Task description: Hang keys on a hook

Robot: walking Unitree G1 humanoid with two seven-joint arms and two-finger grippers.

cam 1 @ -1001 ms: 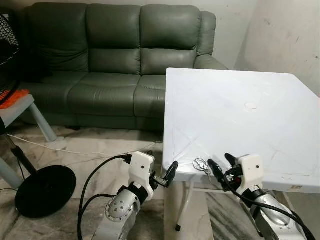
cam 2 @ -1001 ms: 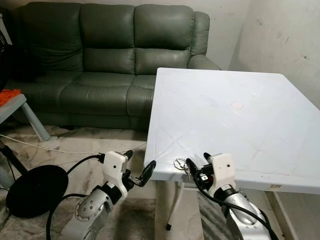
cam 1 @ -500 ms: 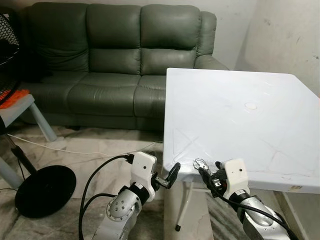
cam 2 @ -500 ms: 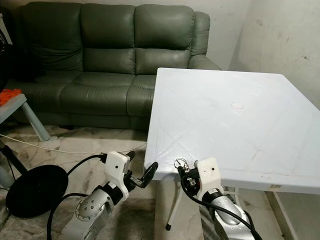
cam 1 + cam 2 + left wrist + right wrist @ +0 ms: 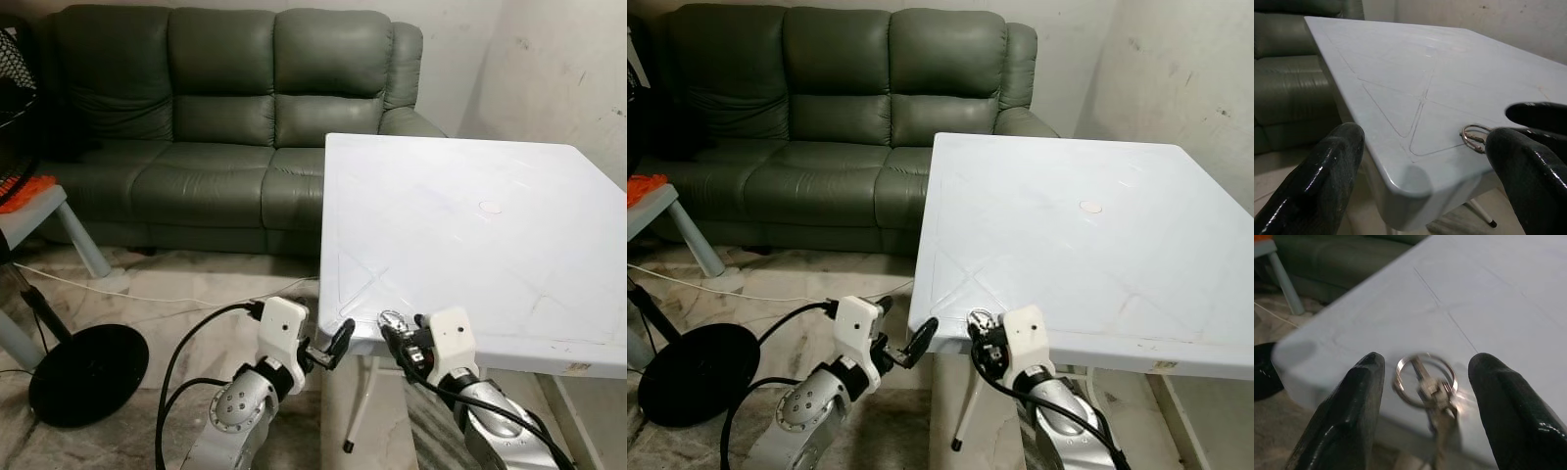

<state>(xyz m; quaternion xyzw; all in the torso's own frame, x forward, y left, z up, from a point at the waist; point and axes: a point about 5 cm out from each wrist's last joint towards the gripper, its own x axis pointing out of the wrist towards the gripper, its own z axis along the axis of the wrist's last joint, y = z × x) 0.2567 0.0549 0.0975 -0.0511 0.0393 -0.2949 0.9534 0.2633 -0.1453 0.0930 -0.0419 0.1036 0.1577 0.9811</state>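
Your right end effector [image 5: 1422, 396] has slid leftward along the bench [image 5: 470, 225] edge since a second ago, and now its fingers stand wide on either side of the keys [image 5: 1427, 382]. You see the keys lying between them at the bench's near edge, while your left end effector [image 5: 338, 343] hovers open just beside the bench's corner.

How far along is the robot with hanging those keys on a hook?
Early stage. Nothing looks done: the silver key ring with keys lies at the near edge of the white plastic table. In hand: the right gripper is open with a black finger on each side of the ring, not gripping. The left gripper waits open by the table corner. Left: grasping, carrying and hanging; no hook is in sight.
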